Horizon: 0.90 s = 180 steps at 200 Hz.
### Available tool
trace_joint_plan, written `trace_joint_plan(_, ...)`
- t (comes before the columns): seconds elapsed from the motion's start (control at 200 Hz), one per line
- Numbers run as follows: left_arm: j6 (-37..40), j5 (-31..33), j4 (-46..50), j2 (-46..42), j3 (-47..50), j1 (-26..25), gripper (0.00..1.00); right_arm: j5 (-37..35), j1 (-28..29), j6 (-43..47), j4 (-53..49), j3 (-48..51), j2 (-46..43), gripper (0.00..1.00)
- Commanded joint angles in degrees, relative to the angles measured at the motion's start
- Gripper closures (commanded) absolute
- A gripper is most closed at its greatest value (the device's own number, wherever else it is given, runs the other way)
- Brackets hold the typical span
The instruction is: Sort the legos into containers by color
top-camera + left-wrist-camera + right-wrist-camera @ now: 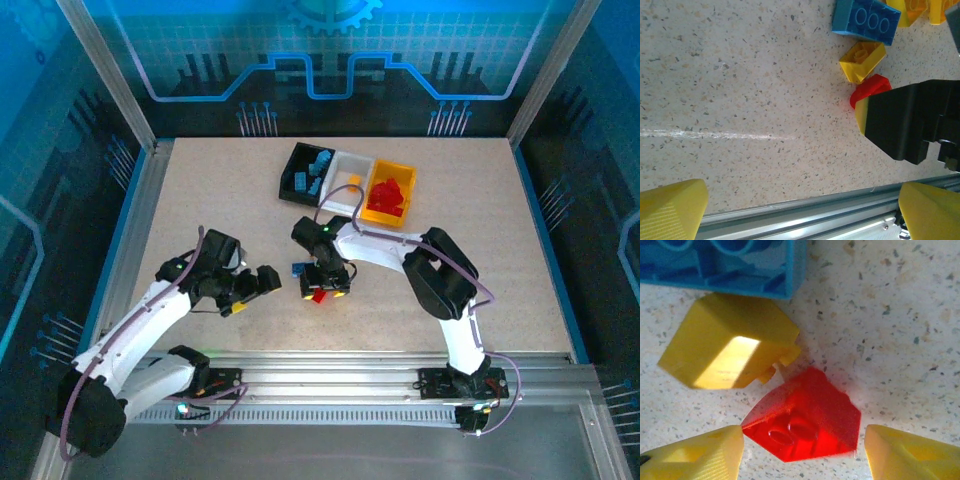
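Note:
A red lego (805, 420) lies on the table between the fingers of my right gripper (805, 440), which is open; the left fingertip (715, 452) touches its corner and a small gap shows at the right one. A yellow lego (730, 347) and a blue lego (725, 262) lie just beyond it. From above, the right gripper (325, 288) points down over the red lego (318, 296). My left gripper (262, 284) hovers open to its left, holding nothing. The containers stand at the back: black (292, 170) with blue legos, white (350, 166), yellow-orange (392, 168) with red legos.
In the left wrist view the blue lego (867, 20), yellow lego (862, 60) and red lego (870, 90) lie beside the right gripper's black body (910, 120). An aluminium rail (805, 217) runs along the near table edge. Framed walls enclose the table.

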State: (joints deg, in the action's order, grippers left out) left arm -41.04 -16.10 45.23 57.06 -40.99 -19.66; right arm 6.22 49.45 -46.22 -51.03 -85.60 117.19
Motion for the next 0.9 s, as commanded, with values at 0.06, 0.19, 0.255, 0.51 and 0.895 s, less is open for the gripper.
trace_joint_plan(0.06,1.04,-0.91,2.66,-0.72,0.82,0.76,0.01,-1.21,0.12,-1.41,-1.46,-2.60,2.95,0.34)
trace_joint_plan(0.19,1.39,-1.01,2.85,-1.05,0.96,1.04,0.01,-0.94,0.10,-1.72,-1.12,-2.95,3.93,0.36)
trace_joint_plan(0.255,1.24,-1.05,2.84,-1.41,1.24,1.03,0.01,-1.03,0.11,-1.87,-0.81,-2.66,3.88,0.39)
trace_joint_plan(0.51,0.81,-1.37,2.03,-1.40,1.96,1.24,0.01,-1.36,0.12,-2.16,-0.83,-0.61,1.82,0.59)
trace_joint_plan(0.895,-0.79,-3.06,-1.70,1.75,2.86,1.22,0.01,-2.61,-4.85,-1.68,-0.74,5.26,-7.20,0.69)
